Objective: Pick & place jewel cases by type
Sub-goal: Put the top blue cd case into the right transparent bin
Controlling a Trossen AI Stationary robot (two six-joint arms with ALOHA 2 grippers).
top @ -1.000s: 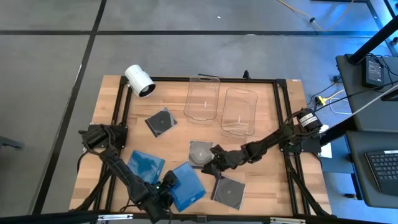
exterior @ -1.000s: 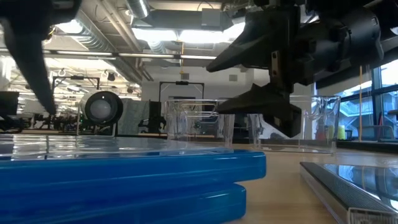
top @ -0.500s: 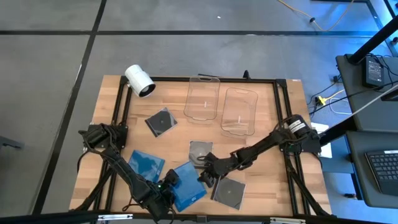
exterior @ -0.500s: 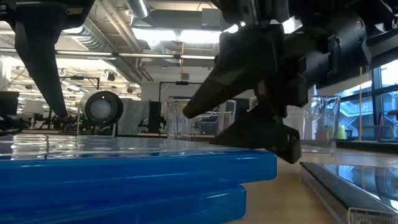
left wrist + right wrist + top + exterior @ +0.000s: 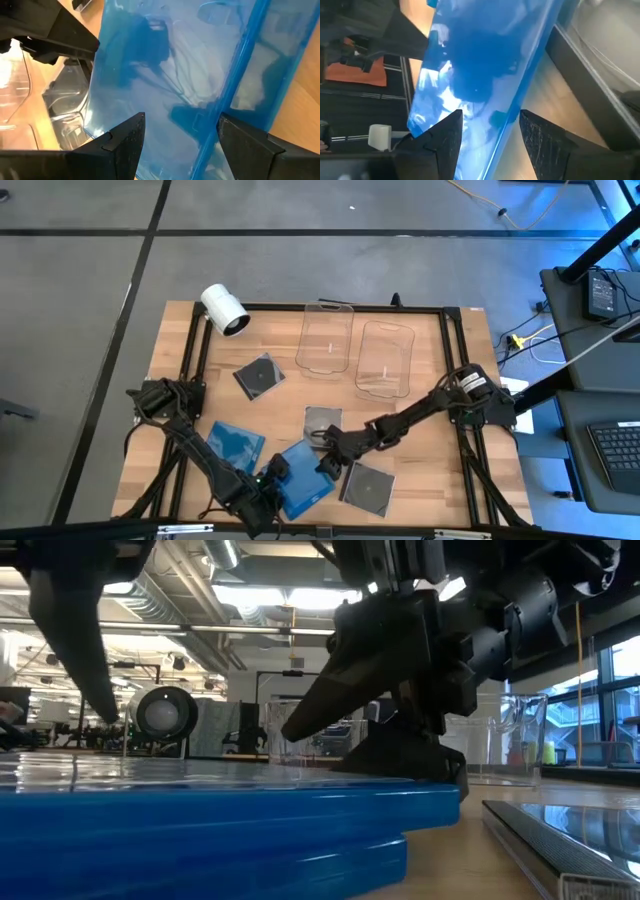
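Observation:
A bright blue jewel case (image 5: 305,478) lies near the table's front edge, and a second blue one (image 5: 236,445) lies to its left. Dark cases with discs lie at the far left (image 5: 258,375), at the middle (image 5: 320,422) and at the front right (image 5: 368,488). My left gripper (image 5: 272,477) is open over the first blue case's left edge (image 5: 165,75). My right gripper (image 5: 328,462) is open at that case's right edge (image 5: 520,85), one finger over the case and one over the wood. My left gripper's fingertips both show in the left wrist view, but I cannot tell whether it touches the blue case. My right gripper slants down from the table's right. In the low view its lower finger (image 5: 410,755) sits at the case's top right edge (image 5: 440,780); the case lies flat.
Two clear tubs (image 5: 325,340) (image 5: 385,360) stand at the far middle of the table. A white cylinder (image 5: 224,310) lies at the far left corner. Black frame rails (image 5: 460,340) run along the table's sides.
My right gripper has gone down and toward the table's left, from over the middle dark case to the blue case's right edge. My left gripper has shifted a little toward the right. In the low view the blue case's right edge has slid a little toward the table's right.

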